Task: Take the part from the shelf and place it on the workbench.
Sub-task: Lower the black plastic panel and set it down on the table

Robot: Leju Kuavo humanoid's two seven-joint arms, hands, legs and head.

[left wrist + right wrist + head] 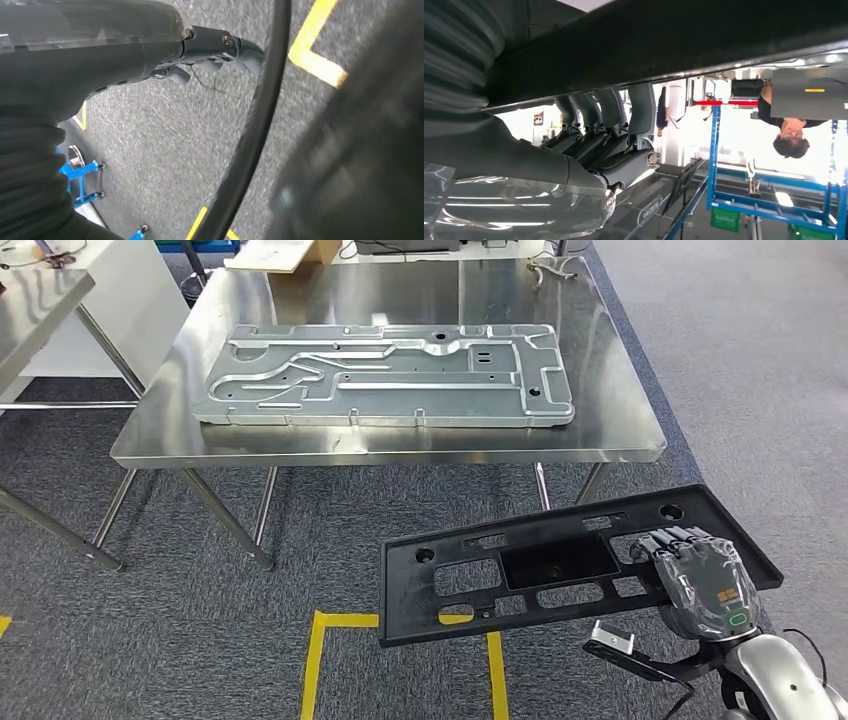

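Black part point(560, 565), flat panel w/ cutouts, sits lower right of head frame, above carpet, short of the workbench point(640, 430) in upper centre. Right hand point(700, 575) grips its right end, fingers point(609, 107) hooked over the edge. A grey metal plate point(385, 375) lies on the bench. Left hand point(210, 50) over carpet; fingers prob curled, can't tell.

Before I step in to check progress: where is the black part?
Head view: the black part is in the right robot hand, over carpet, short of the steel workbench.
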